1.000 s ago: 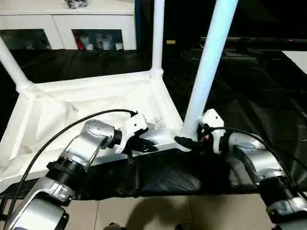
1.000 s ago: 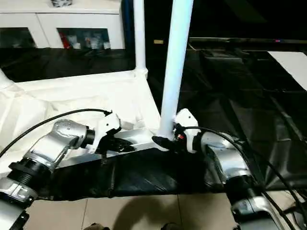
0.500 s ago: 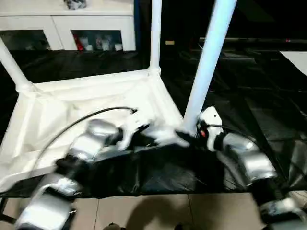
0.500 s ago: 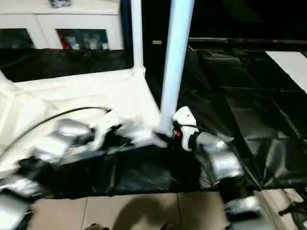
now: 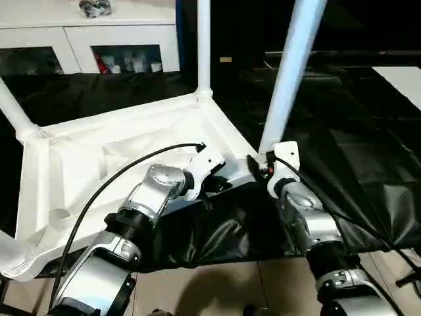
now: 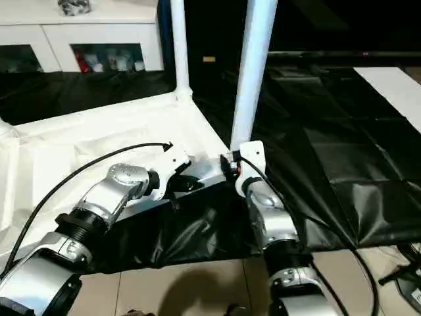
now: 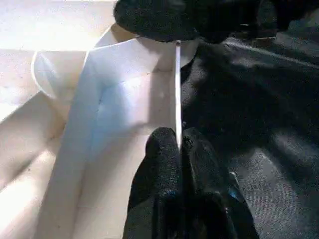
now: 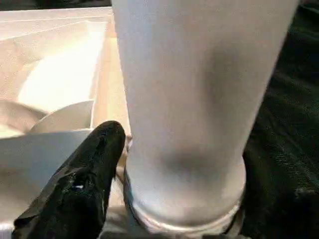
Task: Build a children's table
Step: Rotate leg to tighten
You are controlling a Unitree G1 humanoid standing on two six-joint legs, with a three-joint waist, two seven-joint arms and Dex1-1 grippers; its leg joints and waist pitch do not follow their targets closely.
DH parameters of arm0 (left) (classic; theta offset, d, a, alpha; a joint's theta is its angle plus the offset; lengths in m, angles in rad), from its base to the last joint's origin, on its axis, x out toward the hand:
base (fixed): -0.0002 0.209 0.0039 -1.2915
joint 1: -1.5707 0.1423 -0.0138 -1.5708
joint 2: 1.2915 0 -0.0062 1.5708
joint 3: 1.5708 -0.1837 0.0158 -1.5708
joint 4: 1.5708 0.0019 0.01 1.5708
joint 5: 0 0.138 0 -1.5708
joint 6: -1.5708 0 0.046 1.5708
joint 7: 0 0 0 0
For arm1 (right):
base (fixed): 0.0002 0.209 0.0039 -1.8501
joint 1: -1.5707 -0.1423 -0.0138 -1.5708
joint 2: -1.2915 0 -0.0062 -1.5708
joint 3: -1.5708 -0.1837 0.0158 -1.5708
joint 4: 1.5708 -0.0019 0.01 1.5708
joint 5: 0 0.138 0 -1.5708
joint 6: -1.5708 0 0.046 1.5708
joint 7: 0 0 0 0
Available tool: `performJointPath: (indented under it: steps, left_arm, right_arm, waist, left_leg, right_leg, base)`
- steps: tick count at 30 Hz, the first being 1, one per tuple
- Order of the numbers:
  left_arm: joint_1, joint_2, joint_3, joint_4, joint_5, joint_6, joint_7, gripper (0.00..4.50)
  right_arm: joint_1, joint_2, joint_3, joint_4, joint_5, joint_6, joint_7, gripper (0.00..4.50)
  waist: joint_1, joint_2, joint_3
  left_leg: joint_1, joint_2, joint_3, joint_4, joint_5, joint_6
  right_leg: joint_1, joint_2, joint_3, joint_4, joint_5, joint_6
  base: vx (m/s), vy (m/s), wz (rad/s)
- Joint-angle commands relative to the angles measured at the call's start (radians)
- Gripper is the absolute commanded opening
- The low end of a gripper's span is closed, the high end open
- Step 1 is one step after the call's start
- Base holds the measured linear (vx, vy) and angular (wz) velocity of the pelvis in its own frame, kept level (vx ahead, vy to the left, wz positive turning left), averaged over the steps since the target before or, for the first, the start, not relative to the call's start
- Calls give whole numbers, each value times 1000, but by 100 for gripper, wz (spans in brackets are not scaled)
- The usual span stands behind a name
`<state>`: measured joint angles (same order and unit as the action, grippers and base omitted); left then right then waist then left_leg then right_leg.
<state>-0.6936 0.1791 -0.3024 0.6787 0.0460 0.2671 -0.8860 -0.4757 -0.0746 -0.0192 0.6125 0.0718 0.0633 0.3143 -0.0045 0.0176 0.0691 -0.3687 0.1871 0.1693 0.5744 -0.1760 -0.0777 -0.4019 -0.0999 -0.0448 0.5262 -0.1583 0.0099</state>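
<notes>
The children's table lies upside down: its white tabletop [image 5: 99,158] shows the ribbed underside. White legs stand up from the far-left corner [image 5: 13,108], the far-right corner [image 5: 204,46] and the near-right corner [image 5: 293,66]. A fourth leg [image 5: 13,260] pokes out at the near-left corner. My left gripper [image 5: 220,185] is shut on the thin near rim [image 7: 177,89] of the tabletop. My right gripper [image 5: 261,164] is open around the base of the near-right leg [image 8: 199,99]. One black finger [image 8: 84,174] lies beside the leg; the other is hidden behind it.
A black sheet [image 5: 368,164] covers the work surface, and its edge drapes toward the tiled floor [image 5: 217,289]. A white cabinet with glass doors [image 5: 85,39] stands at the back left. A black cable [image 5: 112,181] loops over my left forearm.
The whole picture has shifted. My right forearm has swung in from the right and now points at the leg from the near side. The left gripper stays on the rim.
</notes>
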Motion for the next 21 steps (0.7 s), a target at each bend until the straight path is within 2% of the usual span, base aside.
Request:
performJointPath:
  steps: [1,2,4,5,9,10,11,12,14,15,16,17,20,21]
  left_arm:
    - [27,-10,-39,-21,-24,-46,-76,0]
    - [35,7,-32,-34,-36,-51,-107,0]
    - [52,39,-22,-63,-65,-71,-180,0]
    - [58,51,-18,-75,-77,-68,-205,0]
    - [82,102,-13,-120,-114,-104,-328,0]
    - [85,109,-14,-126,-118,-104,-342,0]
    - [90,124,-13,-139,-127,-104,-369,0]
    - [92,135,-11,-146,-131,-104,-385,0]
    - [93,154,-14,-150,-131,-115,-413,0]
    - [94,165,-16,-150,-130,-121,-430,0]
    - [94,169,-16,-149,-129,-123,-436,0]
    - [93,183,-16,-145,-127,-130,-461,0]
    - [92,197,-15,-145,-126,-134,-484,0]
    - [92,202,-14,-146,-127,-134,-491,0]
  right_arm:
    - [6,-5,111,-62,24,-24,193,399]
    - [18,-39,120,-72,31,-29,254,399]
    - [37,-104,135,-87,42,-41,357,399]
    - [41,-126,139,-91,45,-47,392,399]
    - [56,-205,147,-116,68,-47,538,399]
    - [57,-213,148,-119,67,-47,556,399]
    - [62,-237,155,-132,67,-44,603,399]
    - [64,-258,163,-140,70,-42,647,399]
    - [64,-287,175,-147,77,-35,709,399]
    - [62,-302,183,-150,79,-34,736,399]
    - [61,-308,186,-151,80,-32,748,399]
    - [55,-326,199,-153,82,-29,788,382]
    - [48,-336,204,-151,84,-24,818,364]
    - [44,-338,204,-152,87,-24,827,361]
  waist:
    - [0,-18,-46]
    - [4,-20,-47]
    - [8,-23,-48]
    - [12,-24,-48]
    - [24,-30,-55]
    - [24,-30,-55]
    - [29,-30,-56]
    - [33,-30,-59]
    - [38,-28,-63]
    - [43,-29,-65]
    - [45,-29,-66]
    - [48,-28,-68]
    - [52,-27,-67]
    - [53,-27,-65]
  left_leg:
    - [14,20,-8,-91,-459,60]
    - [8,22,-6,-90,-431,68]
    - [9,24,-2,-88,-409,79]
    - [8,25,3,-84,-388,82]
    - [10,28,14,-73,-309,100]
    - [10,28,14,-73,-309,100]
    - [1,26,14,-70,-273,105]
    - [7,30,16,-67,-257,111]
    - [7,30,19,-64,-218,119]
    - [4,30,21,-60,-163,135]
    - [3,31,22,-59,-148,139]
    - [3,32,24,-57,-124,146]
    - [2,34,26,-56,-117,147]
    - [4,36,25,-57,-134,135]
  right_leg:
    - [24,-29,7,-65,-515,-128]
    - [29,-32,10,-59,-498,-137]
    - [26,-32,15,-59,-482,-148]
    - [23,-34,21,-51,-460,-167]
    - [22,-30,31,-33,-366,-211]
    - [22,-30,31,-33,-366,-211]
    - [28,-27,33,-21,-329,-217]
    - [26,-30,34,-17,-313,-224]
    - [29,-28,34,-11,-265,-235]
    - [33,-24,32,-1,-183,-259]
    - [35,-24,31,3,-159,-265]
    - [38,-23,28,9,-124,-277]
    - [39,-21,25,11,-113,-284]
    - [38,-22,25,9,-141,-283]
  base:
    - [0,0,0]
    - [0,0,0]
    - [0,0,0]
    - [0,0,0]
    - [0,0,0]
    - [54,-43,7]
    - [54,-43,7]
    - [58,-38,5]
    - [63,-38,7]
    - [62,-36,6]
    - [52,-27,3]
    - [52,-27,3]
    - [0,0,0]
    - [0,0,0]
